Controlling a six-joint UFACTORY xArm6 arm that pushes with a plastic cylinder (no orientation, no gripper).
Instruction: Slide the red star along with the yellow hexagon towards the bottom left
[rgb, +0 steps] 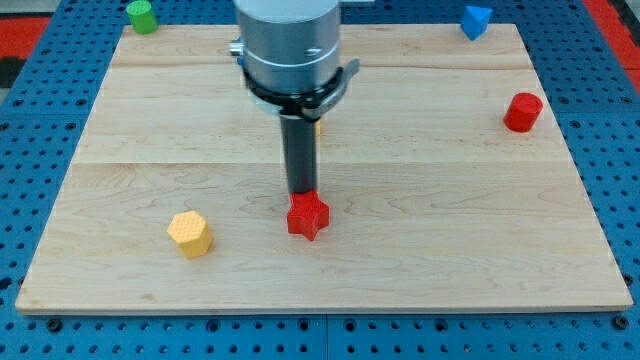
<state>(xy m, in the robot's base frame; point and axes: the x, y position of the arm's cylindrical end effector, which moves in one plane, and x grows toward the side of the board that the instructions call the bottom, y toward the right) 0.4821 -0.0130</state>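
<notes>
So the wooden board (400, 120) fills most of my view. My tip (302, 193) (just a bare rod, no claw to open or close) sits touching the top edge of the red star (308, 216), bottom centre. Yellow hexagon (190, 234) sits well apart to the view's left
</notes>
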